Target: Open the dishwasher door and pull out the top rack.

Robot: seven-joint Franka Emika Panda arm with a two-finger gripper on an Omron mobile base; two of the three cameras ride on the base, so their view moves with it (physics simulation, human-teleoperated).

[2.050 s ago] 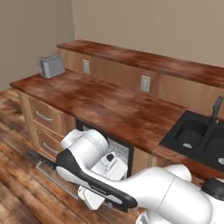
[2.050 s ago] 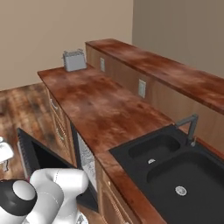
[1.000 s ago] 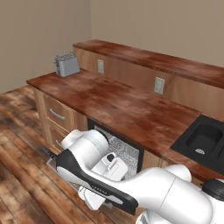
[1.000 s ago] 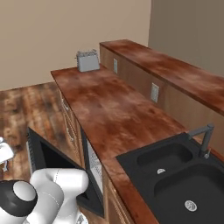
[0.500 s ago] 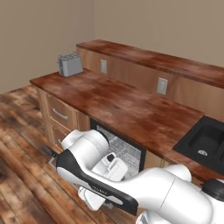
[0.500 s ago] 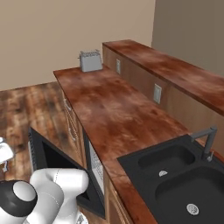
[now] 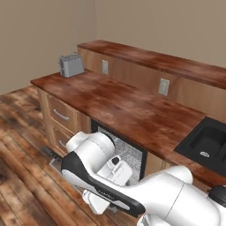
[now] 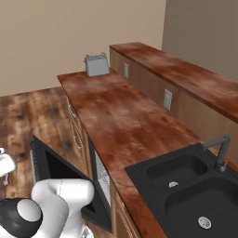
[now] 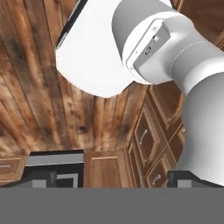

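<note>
Gripper (image 9: 116, 176): jaws wide open, nothing between them. Both dark fingertips (image 9: 41, 177) stand free; in the gap, and well beyond it, are a wooden cabinet front (image 9: 105, 168) and the plank floor (image 9: 30, 96).

Just past the tip at picture left in the hand view lies a dark panel with a pale strip along its edge (image 9: 56, 158). Cannot tell whether this is part of the dishwasher.

Dishwasher door (image 8: 56, 173): swung out from the cabinet row, its black face showing, not touched by the jaws.

Top rack (image 7: 127, 152): grey wire grid visible inside the dark opening under the counter (image 7: 128, 110), not drawn out, apart from the jaws.

Drawers (image 7: 62, 115) sit beside the opening. A toaster (image 7: 70, 65) stands at the counter's far end, and a black sink (image 8: 195, 186) at the other end.
</note>
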